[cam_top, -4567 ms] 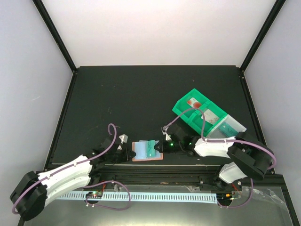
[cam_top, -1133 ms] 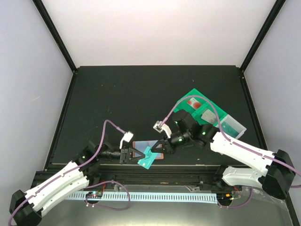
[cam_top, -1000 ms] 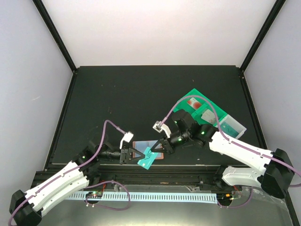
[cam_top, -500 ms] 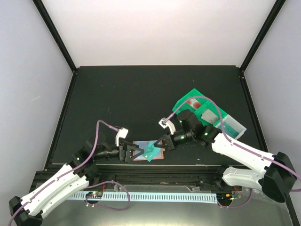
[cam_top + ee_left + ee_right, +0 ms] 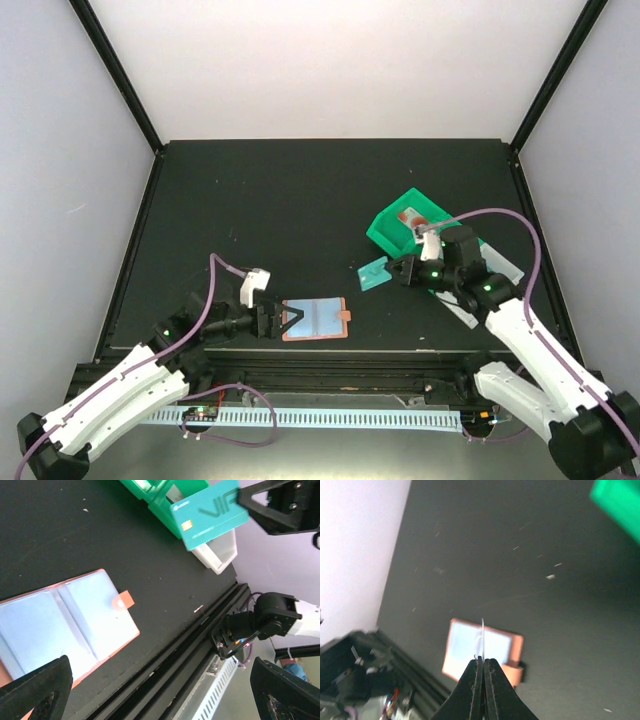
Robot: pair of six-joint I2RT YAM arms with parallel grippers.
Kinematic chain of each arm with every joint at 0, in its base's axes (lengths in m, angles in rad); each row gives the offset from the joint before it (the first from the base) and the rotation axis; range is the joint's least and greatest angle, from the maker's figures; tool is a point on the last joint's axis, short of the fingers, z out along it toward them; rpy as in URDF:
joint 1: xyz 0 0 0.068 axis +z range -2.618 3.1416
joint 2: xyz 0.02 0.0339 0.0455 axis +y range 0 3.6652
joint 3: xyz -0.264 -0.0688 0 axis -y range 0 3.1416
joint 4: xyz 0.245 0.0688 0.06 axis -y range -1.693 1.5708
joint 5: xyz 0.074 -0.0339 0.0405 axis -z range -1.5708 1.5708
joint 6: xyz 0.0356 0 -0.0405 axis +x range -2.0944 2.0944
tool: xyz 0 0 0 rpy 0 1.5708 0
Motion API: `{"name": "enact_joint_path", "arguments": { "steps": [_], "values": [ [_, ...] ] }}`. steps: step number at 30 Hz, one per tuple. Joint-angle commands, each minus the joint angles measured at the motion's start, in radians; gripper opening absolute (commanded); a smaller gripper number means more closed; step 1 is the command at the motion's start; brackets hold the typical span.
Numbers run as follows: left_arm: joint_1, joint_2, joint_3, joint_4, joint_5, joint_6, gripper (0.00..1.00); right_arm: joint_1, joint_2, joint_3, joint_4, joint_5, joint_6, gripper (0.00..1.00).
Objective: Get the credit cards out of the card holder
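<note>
The salmon-orange card holder (image 5: 318,320) lies open on the black table near its front edge, its pale blue pockets (image 5: 75,622) facing up. My left gripper (image 5: 288,322) stands open at the holder's left edge, with nothing between its fingers (image 5: 35,692). My right gripper (image 5: 400,272) is shut on a teal credit card (image 5: 375,275) and holds it in the air to the right of the holder, beside the green bin. The left wrist view shows the teal card (image 5: 210,515) face on. From the right wrist the card (image 5: 482,630) appears only as a thin edge above the holder (image 5: 462,647).
A green plastic bin (image 5: 410,222) with a clear compartment (image 5: 495,268) stands at the right of the table, partly behind my right arm. The table's metal front rail (image 5: 330,372) runs just below the holder. Pale walls edge the table at both sides.
My left gripper has opened and stays at the holder's left edge. My right gripper has carried the teal card up and to the right, away from the holder toward the green bin.
</note>
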Motion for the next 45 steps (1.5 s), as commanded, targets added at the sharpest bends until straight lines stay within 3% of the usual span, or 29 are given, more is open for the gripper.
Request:
{"name": "enact_joint_path", "arguments": {
  "steps": [1, 13, 23, 37, 45],
  "values": [
    [0.001, 0.031, 0.032, -0.023, -0.047, 0.037, 0.99, -0.084, -0.093, 0.060, -0.151, 0.202, 0.016, 0.01],
    [0.001, 0.087, -0.015, 0.028, -0.018, 0.020, 0.99, -0.209, -0.194, 0.208, -0.424, 0.728, -0.002, 0.01],
    [0.001, 0.097, -0.026, -0.019, -0.016, 0.064, 0.99, -0.372, -0.195, 0.204, -0.427, 0.873, 0.006, 0.01],
    [0.002, 0.133, -0.017, 0.009, 0.022, 0.099, 0.99, -0.730, -0.028, 0.060, -0.182, 0.559, -0.056, 0.01],
    [0.002, 0.187, -0.007, 0.010, 0.040, 0.114, 0.99, -0.774, 0.035, -0.058, 0.033, 0.458, -0.056, 0.01]
  ]
}}
